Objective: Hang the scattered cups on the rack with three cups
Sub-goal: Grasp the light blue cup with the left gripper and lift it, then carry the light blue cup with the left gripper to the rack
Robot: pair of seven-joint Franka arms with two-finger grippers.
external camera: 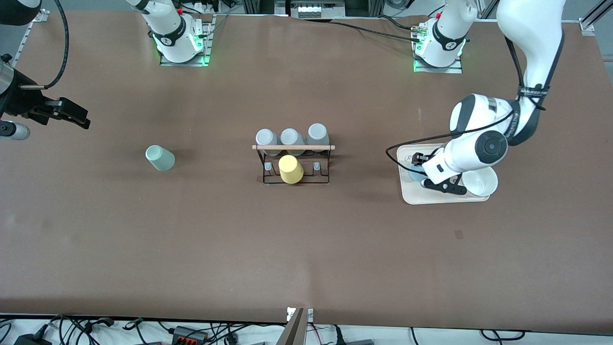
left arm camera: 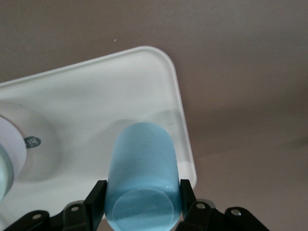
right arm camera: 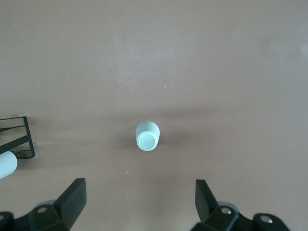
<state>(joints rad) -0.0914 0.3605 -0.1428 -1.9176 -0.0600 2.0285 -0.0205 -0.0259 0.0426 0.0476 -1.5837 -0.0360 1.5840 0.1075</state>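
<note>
The left gripper [external camera: 426,173] is lowered over the cream tray [external camera: 413,195] at the left arm's end of the table. In the left wrist view its fingers [left arm camera: 95,198] are seen closed against both sides of the blue cup [left arm camera: 143,178], which is held upside down above the tray [left arm camera: 96,96] near one rounded corner. In the front view only a sliver of the blue cup [external camera: 415,174] is seen beneath the gripper. A white bowl [external camera: 480,182] sits on the same tray, beside the cup toward the table's end.

The right gripper [external camera: 76,119] is held in the air over the table near the right arm's end, its fingers [right arm camera: 72,192] spread wide with nothing between them. The mint cup [external camera: 160,157] stands upside down on the bare table, well apart from the rack [external camera: 294,163] toward the right arm's end. In the right wrist view the mint cup [right arm camera: 147,136] is seen well clear of the open fingers, roughly centred between them.

The rack stands at the table's middle. Three grey cups [external camera: 290,139] are hung along its side farther from the front camera, and a yellow cup [external camera: 290,169] is set on its nearer side.
</note>
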